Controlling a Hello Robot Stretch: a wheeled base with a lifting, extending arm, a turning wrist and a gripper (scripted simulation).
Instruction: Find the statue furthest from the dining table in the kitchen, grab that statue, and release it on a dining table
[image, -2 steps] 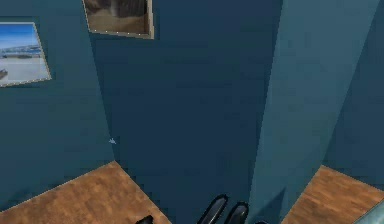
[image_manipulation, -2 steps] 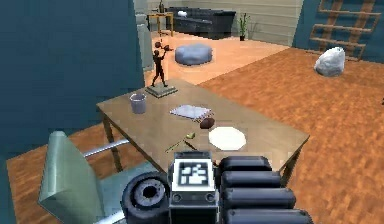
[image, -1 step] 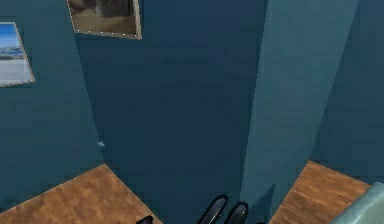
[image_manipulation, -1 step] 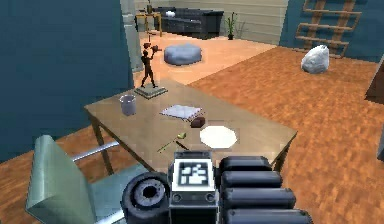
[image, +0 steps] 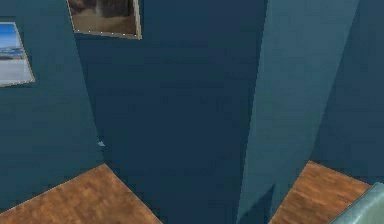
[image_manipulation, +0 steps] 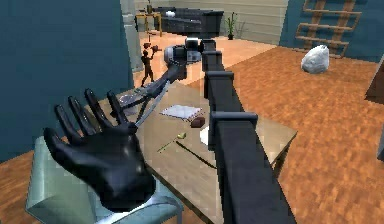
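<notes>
Facing a corner of dark teal wall (image: 180, 100) in the forward view. Noting two pictures hanging there, one picture (image: 105, 17) at the top edge and a second picture (image: 12, 55) at the left edge. Catching strips of wood floor (image: 90, 200) along the bottom.

Looking out along the arm (image_manipulation: 235, 140) in the arm side view, rising over a wooden table (image_manipulation: 270, 135). Spotting the gripper (image_manipulation: 130, 97) left of the arm's far end, with thin fingers slanting down and left toward the table's far-left corner. Failing to make out how the jaws stand. Also failing to tell whether anything is held, with tabletop and statue fingertips right behind the tips.

Logging two statues. Placing a black hand statue (image_manipulation: 100, 160) upright on a pale seat (image_manipulation: 45, 195) at lower left, just beside the table. Placing a small brown figure statue (image_manipulation: 148, 62) farther out, beside the teal wall's edge. Not managing to tell which one the task means.

Listing on the table: paper (image_manipulation: 182, 111), pencil (image_manipulation: 197, 152), dark red lump (image_manipulation: 197, 122).

Marking farther out: dark sofa (image_manipulation: 190, 18), shelf (image_manipulation: 325, 25), white sack (image_manipulation: 315, 58) on the floor.
</notes>
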